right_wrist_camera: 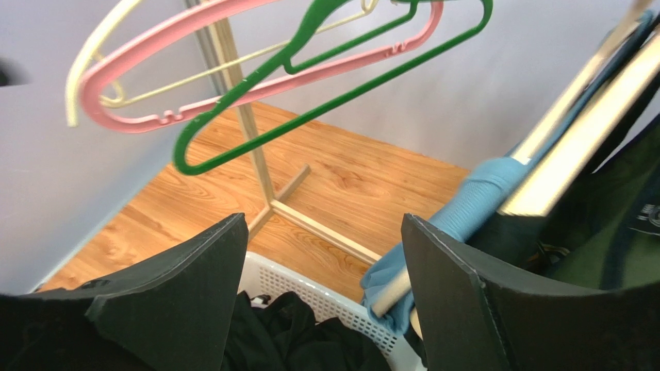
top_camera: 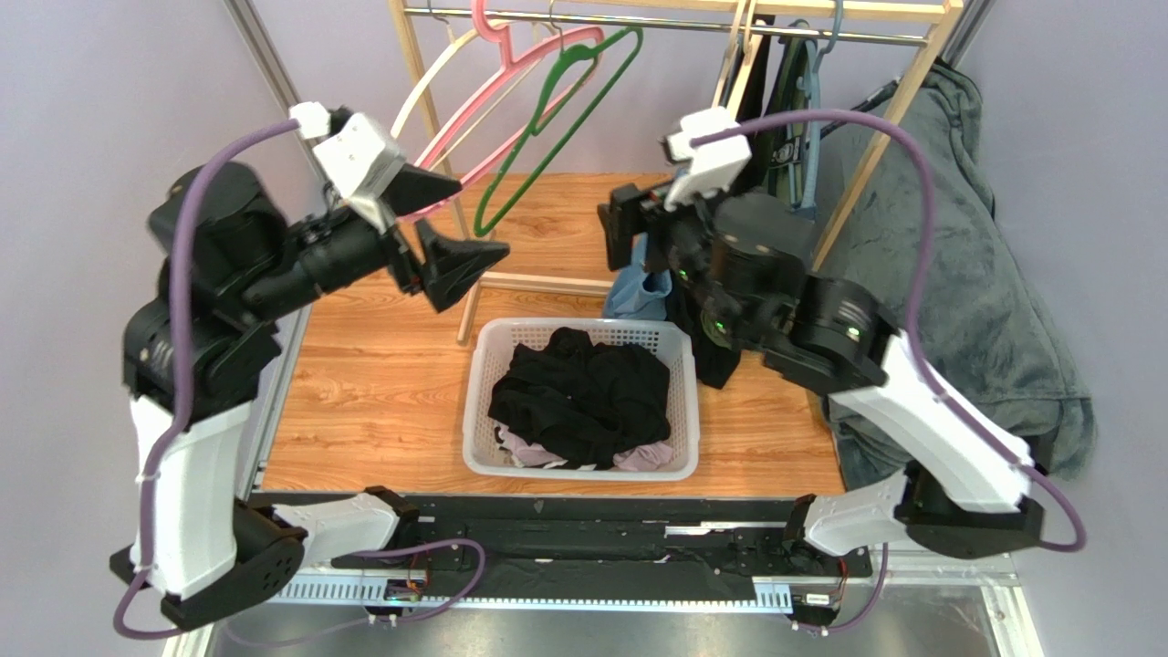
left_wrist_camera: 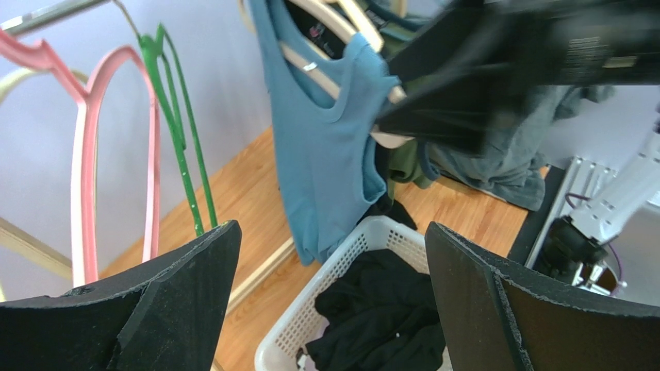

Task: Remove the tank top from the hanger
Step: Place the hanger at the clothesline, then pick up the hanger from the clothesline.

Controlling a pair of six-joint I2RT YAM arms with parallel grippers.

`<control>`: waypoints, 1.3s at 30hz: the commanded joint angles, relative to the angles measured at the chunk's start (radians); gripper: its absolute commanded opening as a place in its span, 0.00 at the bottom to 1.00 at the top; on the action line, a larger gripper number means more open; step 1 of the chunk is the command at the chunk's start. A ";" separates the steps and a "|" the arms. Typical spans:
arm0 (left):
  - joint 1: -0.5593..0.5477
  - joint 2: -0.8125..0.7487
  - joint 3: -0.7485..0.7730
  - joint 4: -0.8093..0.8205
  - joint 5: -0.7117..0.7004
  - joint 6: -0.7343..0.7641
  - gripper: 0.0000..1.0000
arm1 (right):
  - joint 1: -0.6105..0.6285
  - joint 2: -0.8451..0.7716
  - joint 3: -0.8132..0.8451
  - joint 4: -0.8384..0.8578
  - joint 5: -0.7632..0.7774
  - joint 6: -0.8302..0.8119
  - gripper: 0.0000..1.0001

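The blue tank top [left_wrist_camera: 325, 147] hangs on a wooden hanger [left_wrist_camera: 308, 63] on the rack, its hem just behind the white basket [left_wrist_camera: 288, 332]. In the top view only its lower part [top_camera: 642, 290] shows below the right arm. My left gripper [left_wrist_camera: 331, 226] is open and empty, left of the top and pointing at it. My right gripper [right_wrist_camera: 324, 218] is open too; one hanger end [right_wrist_camera: 390, 292], wrapped in blue cloth [right_wrist_camera: 480, 199], lies right beside its right finger [right_wrist_camera: 465, 309]. From above, the right gripper [top_camera: 628, 251] sits over the tank top.
The basket [top_camera: 483, 411] holds black clothes [top_camera: 587, 394]. Empty pink [top_camera: 510, 93], green [top_camera: 560, 117] and cream [top_camera: 436, 75] hangers hang on the rail near the left gripper [top_camera: 442, 236]. Dark garments [top_camera: 782, 96] hang at the right; a grey one [top_camera: 960, 288] drapes outside the rack.
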State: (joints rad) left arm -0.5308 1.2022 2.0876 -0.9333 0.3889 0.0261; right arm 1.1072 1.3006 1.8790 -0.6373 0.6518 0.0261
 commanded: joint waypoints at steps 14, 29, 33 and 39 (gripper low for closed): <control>-0.003 -0.116 -0.060 -0.041 0.076 0.118 0.98 | -0.142 -0.050 -0.072 0.148 -0.089 0.207 0.87; 0.002 -0.133 -0.086 -0.036 0.050 0.135 0.99 | -0.356 -0.004 -0.043 0.146 -0.360 0.356 0.88; 0.002 -0.133 -0.087 -0.036 0.048 0.136 0.99 | -0.356 -0.004 -0.050 0.131 -0.318 0.371 0.88; 0.002 -0.132 -0.075 -0.038 0.051 0.132 0.99 | -0.356 -0.011 -0.032 0.033 -0.169 0.406 0.89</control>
State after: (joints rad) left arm -0.5304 1.0721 2.0048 -0.9768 0.4385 0.1413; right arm 0.7559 1.3045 1.8065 -0.5556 0.3641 0.3885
